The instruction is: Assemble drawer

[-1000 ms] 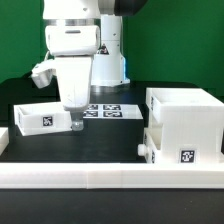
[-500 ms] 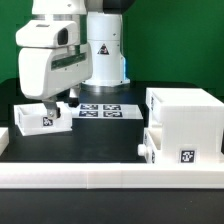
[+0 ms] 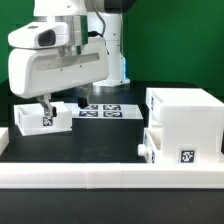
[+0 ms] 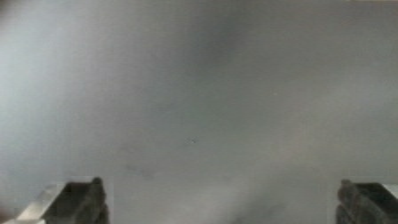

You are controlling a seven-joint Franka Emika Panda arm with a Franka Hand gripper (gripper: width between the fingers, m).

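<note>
The drawer's large hollow white case (image 3: 184,113) stands at the exterior view's right, with a tagged small tray (image 3: 178,152) low at its front. A second tagged small tray (image 3: 41,118) lies at the left. My gripper (image 3: 58,104) hangs just above and behind this left tray, holding nothing. In the wrist view the gripper (image 4: 217,202) shows two dark fingertips (image 4: 80,202) far apart, with only blurred grey between them.
The marker board (image 3: 103,110) lies flat on the black table between the left tray and the case. A long low white rail (image 3: 110,180) runs along the front edge. The bulky arm body (image 3: 55,65) fills the upper left.
The arm has swung toward the exterior view's left and the hand has turned, still pointing down. The gripper went from the left tray's right edge to above the tray. The parts have not moved.
</note>
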